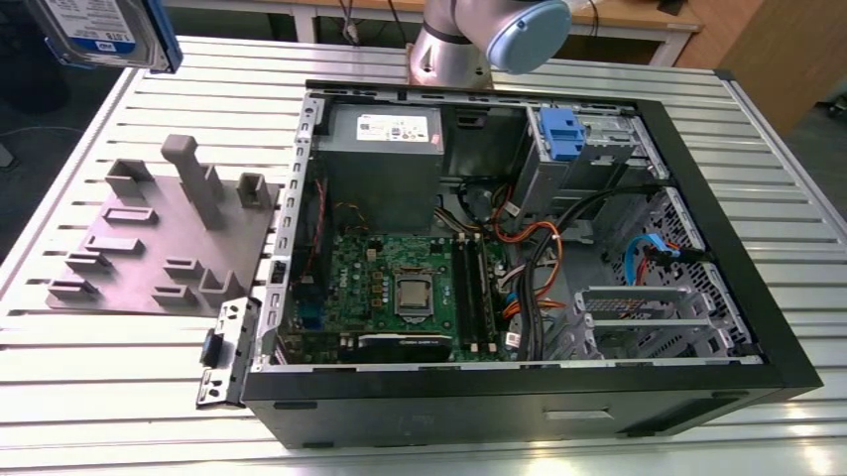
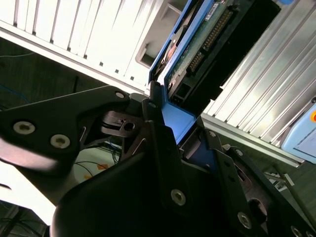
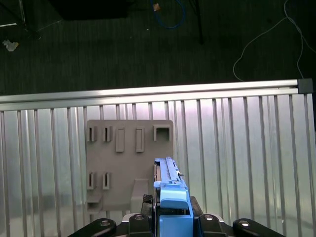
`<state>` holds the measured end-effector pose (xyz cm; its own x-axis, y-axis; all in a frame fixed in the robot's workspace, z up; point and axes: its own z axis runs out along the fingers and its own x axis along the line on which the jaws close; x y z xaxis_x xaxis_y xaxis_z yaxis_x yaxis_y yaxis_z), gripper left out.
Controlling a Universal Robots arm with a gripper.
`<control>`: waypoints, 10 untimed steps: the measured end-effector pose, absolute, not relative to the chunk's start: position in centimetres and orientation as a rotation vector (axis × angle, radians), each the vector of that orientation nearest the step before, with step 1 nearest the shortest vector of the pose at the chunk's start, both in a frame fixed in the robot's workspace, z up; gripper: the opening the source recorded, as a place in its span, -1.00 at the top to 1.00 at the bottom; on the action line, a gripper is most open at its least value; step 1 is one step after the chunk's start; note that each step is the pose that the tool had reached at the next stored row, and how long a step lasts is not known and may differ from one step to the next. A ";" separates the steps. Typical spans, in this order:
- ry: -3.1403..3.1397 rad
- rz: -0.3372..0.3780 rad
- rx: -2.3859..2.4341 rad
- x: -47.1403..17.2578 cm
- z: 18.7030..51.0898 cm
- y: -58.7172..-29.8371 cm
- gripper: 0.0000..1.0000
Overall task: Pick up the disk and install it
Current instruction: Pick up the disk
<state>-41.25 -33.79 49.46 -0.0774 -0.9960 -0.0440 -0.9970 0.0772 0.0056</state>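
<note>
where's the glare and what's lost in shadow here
First wrist view: glare streaks the table edge rail, the floor beyond is dark. Second wrist view: table slats wash out white, the gripper holding the disk is near-black. Exterior view: even light, mild shade inside the case.

A robotics lab or test workshop is shown here: a ribbed aluminium workbench (image 1: 119,397) is set over a dark carpeted floor (image 3: 98,49), an opened desktop computer case (image 1: 530,387) is laid on it beside a grey moulded fixture plate (image 1: 146,248), a robot arm (image 1: 483,40) is seen behind the case, and loose cables (image 3: 170,15) are trailed across the floor.
</note>
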 end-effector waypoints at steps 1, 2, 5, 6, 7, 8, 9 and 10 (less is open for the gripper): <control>2.285 0.053 -2.114 -41.2 49.5 -33.8 0.27; 2.285 0.053 -2.114 -41.2 49.5 -33.8 0.27; 2.285 0.053 -2.114 -41.1 49.5 -33.8 0.27; 2.285 0.053 -2.114 -41.1 49.5 -33.8 0.27; 2.285 0.053 -2.114 -41.0 49.5 -33.8 0.27; 2.285 0.053 -2.114 -41.0 49.5 -33.8 0.27; 2.284 0.053 -2.114 -41.0 49.5 -33.8 0.27; 2.285 0.053 -2.114 -40.9 49.5 -33.8 0.27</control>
<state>-40.92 -33.79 49.46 -0.0774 -0.9960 -0.0440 -0.9970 0.0772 0.0056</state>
